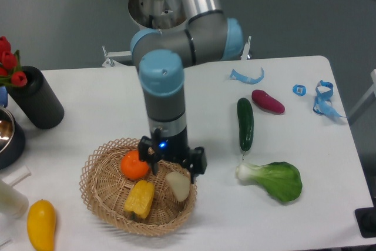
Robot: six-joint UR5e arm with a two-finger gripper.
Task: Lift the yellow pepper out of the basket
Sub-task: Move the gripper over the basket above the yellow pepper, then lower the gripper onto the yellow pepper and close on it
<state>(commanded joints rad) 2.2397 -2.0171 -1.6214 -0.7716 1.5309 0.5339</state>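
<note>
Hovering spread-fingered, tool (174,166) above basket (97,195), near yellow pepper (140,198).

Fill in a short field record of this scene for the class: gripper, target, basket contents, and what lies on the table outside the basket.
gripper: gripper open, empty, above the basket
target: yellow pepper lying in the basket, not gripped
other basket contents: orange, pale vegetable
right of basket: cucumber, bok choy, purple vegetable
left of basket: yellow fruit, black vase
</note>
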